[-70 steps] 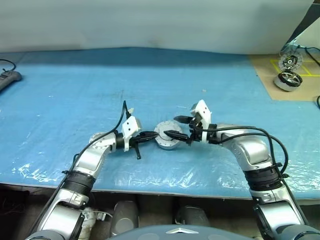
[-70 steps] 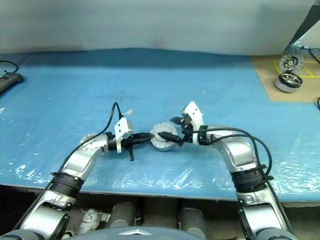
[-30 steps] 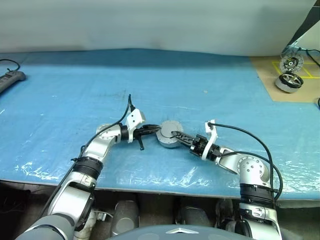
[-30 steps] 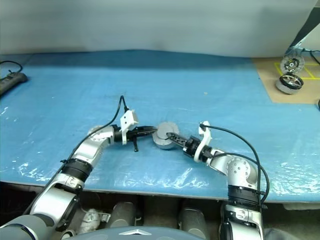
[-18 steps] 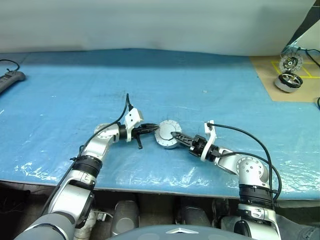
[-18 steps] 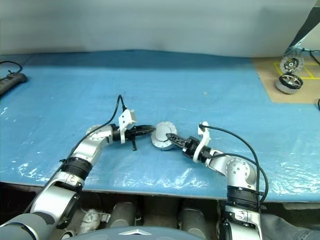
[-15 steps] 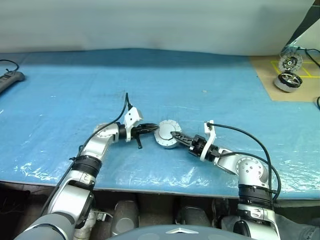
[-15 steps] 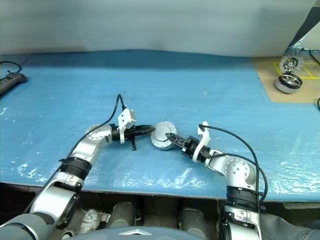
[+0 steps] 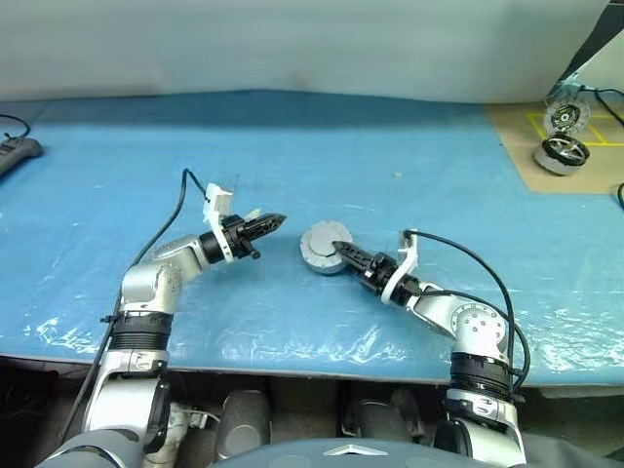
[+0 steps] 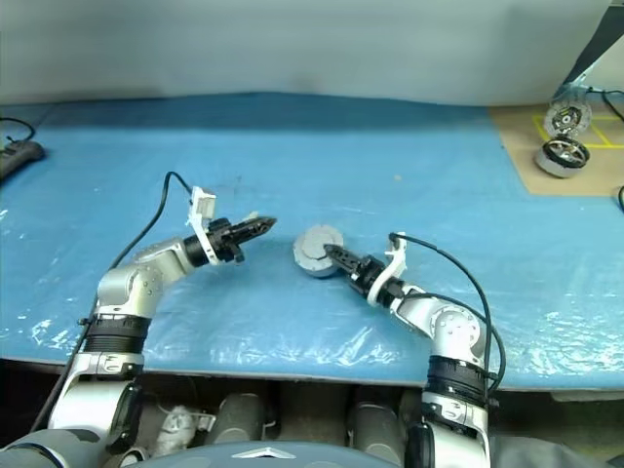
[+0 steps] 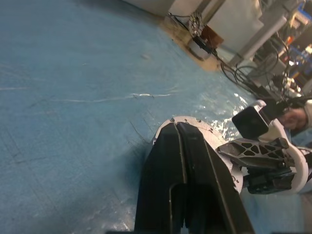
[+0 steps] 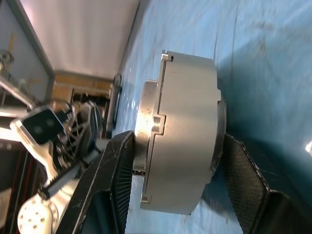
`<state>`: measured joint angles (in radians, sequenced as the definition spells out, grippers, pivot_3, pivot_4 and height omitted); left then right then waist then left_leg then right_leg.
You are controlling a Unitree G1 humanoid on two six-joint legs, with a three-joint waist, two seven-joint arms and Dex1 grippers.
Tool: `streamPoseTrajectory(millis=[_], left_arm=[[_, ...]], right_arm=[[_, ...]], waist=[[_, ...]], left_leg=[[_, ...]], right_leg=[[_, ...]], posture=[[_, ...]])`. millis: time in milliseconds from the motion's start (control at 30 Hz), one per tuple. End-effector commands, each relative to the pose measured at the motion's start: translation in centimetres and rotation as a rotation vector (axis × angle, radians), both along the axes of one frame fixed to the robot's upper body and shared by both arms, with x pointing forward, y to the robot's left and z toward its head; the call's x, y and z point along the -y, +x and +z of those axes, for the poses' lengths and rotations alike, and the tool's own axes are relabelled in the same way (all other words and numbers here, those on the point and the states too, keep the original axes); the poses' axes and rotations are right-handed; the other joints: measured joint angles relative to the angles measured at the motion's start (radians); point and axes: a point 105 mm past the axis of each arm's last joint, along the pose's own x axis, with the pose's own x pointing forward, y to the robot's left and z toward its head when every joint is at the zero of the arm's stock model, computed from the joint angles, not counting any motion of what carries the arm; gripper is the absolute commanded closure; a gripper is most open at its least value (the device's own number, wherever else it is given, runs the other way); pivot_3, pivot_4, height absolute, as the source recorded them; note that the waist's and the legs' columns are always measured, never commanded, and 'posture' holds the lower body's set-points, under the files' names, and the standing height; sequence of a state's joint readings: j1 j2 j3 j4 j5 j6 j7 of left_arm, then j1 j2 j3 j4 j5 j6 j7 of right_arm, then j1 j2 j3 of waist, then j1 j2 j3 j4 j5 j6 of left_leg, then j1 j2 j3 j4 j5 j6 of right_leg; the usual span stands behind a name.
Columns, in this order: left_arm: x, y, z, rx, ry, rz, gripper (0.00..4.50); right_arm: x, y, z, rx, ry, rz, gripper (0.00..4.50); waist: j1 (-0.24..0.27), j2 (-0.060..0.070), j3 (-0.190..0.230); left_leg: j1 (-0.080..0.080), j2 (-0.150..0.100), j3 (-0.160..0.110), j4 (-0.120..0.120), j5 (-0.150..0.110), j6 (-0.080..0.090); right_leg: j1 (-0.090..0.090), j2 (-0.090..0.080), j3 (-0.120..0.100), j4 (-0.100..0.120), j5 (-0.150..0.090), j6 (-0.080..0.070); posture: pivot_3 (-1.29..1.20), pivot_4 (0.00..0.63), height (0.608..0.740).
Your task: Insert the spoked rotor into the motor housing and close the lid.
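The right gripper (image 9: 343, 255) clamps the motor housing (image 12: 183, 134) between its two fingers, one pressed on the lid (image 12: 148, 129) face and the other on the base, so the round body is held flat, lid up, over the blue sheet (image 9: 409, 146). That grip reads as a squeeze to keep the lid seated against the housing – top and bottom pinched together – and to steady the part where it might otherwise shift. The lid lies flush against the housing rim with no visible gap, so the closing looks done or nearly so. The spoked rotor cannot be seen; judging by the shut lid it is most likely inside the housing, but that stays hidden.

The left gripper (image 9: 273, 222) hangs just left of the housing and apart from it, its fingers (image 11: 185, 175) pressed together with nothing between them. It points toward the housing from that side, which suits a hand that has nothing to carry and can either push on the lid or leave.

Outward from the housing, the blue sheet spreads bare in every direction. Well off to its far right, on a brown board (image 9: 575, 156) beyond the sheet's edge, sit another housing (image 9: 561, 154) and an upright spoked wheel (image 9: 564, 118) – spare parts, not in play. Far to the housing's left, at the sheet's edge, lies a dark power strip (image 9: 15, 151).
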<state>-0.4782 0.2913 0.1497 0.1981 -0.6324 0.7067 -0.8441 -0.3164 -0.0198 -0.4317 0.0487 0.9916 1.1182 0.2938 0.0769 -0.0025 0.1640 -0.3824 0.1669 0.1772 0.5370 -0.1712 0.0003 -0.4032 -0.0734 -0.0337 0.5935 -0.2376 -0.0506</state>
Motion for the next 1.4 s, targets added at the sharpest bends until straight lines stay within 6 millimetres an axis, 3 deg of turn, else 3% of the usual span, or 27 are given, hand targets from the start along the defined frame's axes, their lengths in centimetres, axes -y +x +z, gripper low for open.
streamPoseTrajectory(millis=[33,233,333,400,667,900,1167,1400], left_arm=[[0.1,0.0,1.6,-0.053,-0.148,0.001,3.60],[2.0,-1.0,5.0,-0.133,-0.370,-0.081,1.53],[2.0,-0.9,5.6,-0.164,-0.448,-0.063,0.50],[2.1,-1.1,5.6,-0.189,-0.471,-0.072,0.08],[1.9,-1.0,4.4,-0.273,-0.497,-0.050,0.08],[4.4,-1.6,5.4,-0.264,-0.547,-0.156,0.08],[6.4,-0.3,3.2,-0.332,-0.538,-0.132,0.08],[8.3,0.0,3.2,-0.334,-0.582,-0.159,0.08]], right_arm=[[0.0,1.2,5.8,0.182,0.153,-0.034,2.12],[-0.9,1.3,8.2,0.219,0.222,-0.010,2.12],[-0.9,1.3,9.3,0.248,0.237,0.006,2.12],[-0.9,1.3,9.9,0.261,0.238,0.015,2.12],[-1.1,0.9,11.4,0.305,0.240,0.057,2.12],[-1.2,0.8,11.2,0.291,0.216,0.074,2.12],[-1.0,0.8,10.9,0.274,0.195,0.072,2.12],[-0.9,0.7,10.8,0.270,0.179,0.073,2.12]], waist=[[-0.001,0.001,0.002],[-0.001,0.000,0.003],[-0.001,0.000,0.003],[-0.002,0.000,0.004],[0.000,0.000,0.005],[0.004,-0.001,0.005],[0.003,-0.001,0.005],[0.006,-0.002,0.006]], left_leg=[[-0.001,0.000,0.000,0.000,0.000,0.000],[-0.005,0.000,0.000,0.000,0.002,0.004],[-0.006,0.000,-0.001,0.000,0.002,0.004],[-0.006,0.000,-0.001,0.001,0.002,0.003],[-0.006,0.000,-0.003,0.006,0.000,-0.001],[-0.007,0.000,-0.003,0.008,0.000,-0.001],[-0.007,-0.001,-0.005,0.008,0.000,-0.001],[-0.010,-0.002,-0.007,0.010,0.000,-0.001]], right_leg=[[-0.001,0.000,0.000,0.000,0.000,0.000],[-0.006,0.000,-0.002,0.007,-0.001,-0.001],[-0.007,0.000,-0.004,0.008,-0.001,-0.002],[-0.007,0.000,-0.004,0.008,-0.001,-0.001],[-0.006,0.000,-0.004,0.010,0.001,0.003],[-0.006,0.000,-0.004,0.011,0.002,0.005],[-0.006,0.000,-0.004,0.011,0.003,0.007],[-0.005,0.000,-0.004,0.011,0.004,0.009]], posture=[[0.00,0.150,0.740],[0.00,0.150,0.740],[0.00,0.150,0.740],[0.00,0.150,0.740],[0.00,0.150,0.740],[0.00,0.150,0.740],[0.00,0.150,0.740],[0.00,0.150,0.740]])
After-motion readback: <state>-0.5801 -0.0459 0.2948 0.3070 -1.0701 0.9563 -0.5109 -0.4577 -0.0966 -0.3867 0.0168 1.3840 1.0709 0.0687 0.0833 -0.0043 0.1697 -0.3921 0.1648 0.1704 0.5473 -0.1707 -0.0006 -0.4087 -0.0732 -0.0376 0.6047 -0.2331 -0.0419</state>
